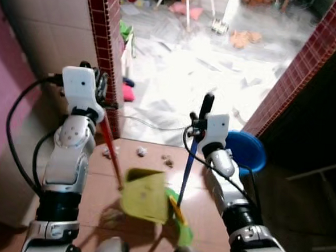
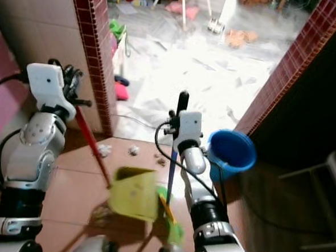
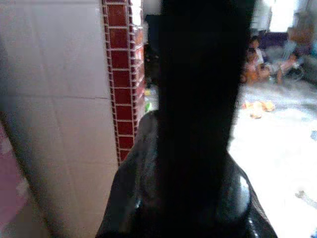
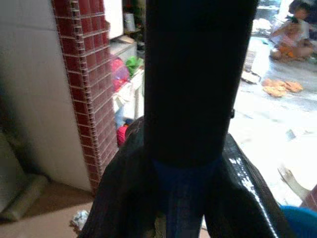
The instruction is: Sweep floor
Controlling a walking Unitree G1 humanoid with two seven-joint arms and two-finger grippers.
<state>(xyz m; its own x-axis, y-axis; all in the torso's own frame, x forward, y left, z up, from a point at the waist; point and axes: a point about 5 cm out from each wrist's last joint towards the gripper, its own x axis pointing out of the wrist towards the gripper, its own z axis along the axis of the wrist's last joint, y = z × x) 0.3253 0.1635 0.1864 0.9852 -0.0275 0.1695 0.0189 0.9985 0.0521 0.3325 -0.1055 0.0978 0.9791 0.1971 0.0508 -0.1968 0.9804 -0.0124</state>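
A yellow-green dustpan (image 1: 145, 194) stands on the brown floor in front of me. Its red handle (image 1: 110, 151) slants up to my left gripper (image 1: 101, 96), which is shut on it beside the brick pillar. My right gripper (image 1: 199, 128) is shut on the broom's blue handle (image 1: 188, 167), just below its black top grip (image 4: 193, 74). The broom's green and yellow head (image 1: 182, 224) rests on the floor next to the dustpan's right side. Crumpled paper scraps (image 1: 141, 152) lie on the floor just beyond the dustpan.
A red brick pillar (image 1: 104, 42) and tiled wall close in the left; a brick wall (image 1: 309, 60) runs along the right. A blue bucket (image 1: 246, 151) sits by my right arm. The bright floor beyond is strewn with litter. People (image 4: 292, 34) sit far back.
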